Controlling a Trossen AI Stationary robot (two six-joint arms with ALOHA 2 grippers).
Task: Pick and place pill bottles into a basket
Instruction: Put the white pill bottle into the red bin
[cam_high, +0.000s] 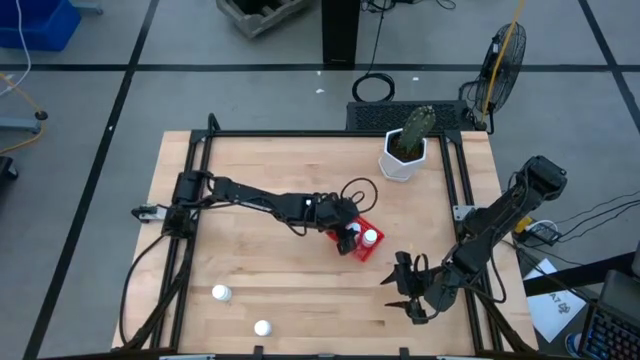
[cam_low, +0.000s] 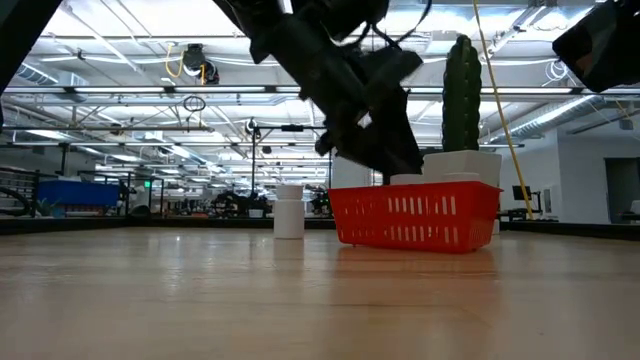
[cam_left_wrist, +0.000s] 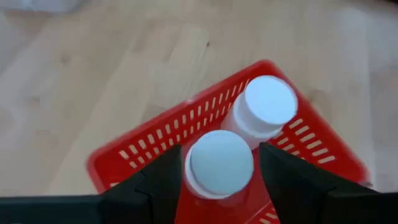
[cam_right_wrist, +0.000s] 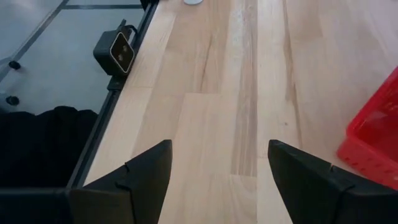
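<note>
Nearest the camera, our left gripper (cam_left_wrist: 219, 180) has its fingers (cam_left_wrist: 158, 180) set either side of a pill bottle (cam_left_wrist: 219, 163) inside the red basket (cam_high: 357, 240), near the worktop's middle. A second bottle (cam_left_wrist: 264, 107) stands beside it (cap up). Two more bottles (cam_high: 221, 293) (cam_high: 262, 327) stand by the worktop's near-left edge. Our right gripper (cam_high: 403, 288) waits spread wide and empty near the near-right corner.

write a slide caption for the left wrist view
Left gripper over the red basket, one pill bottle between its fingers, another already inside.
</note>
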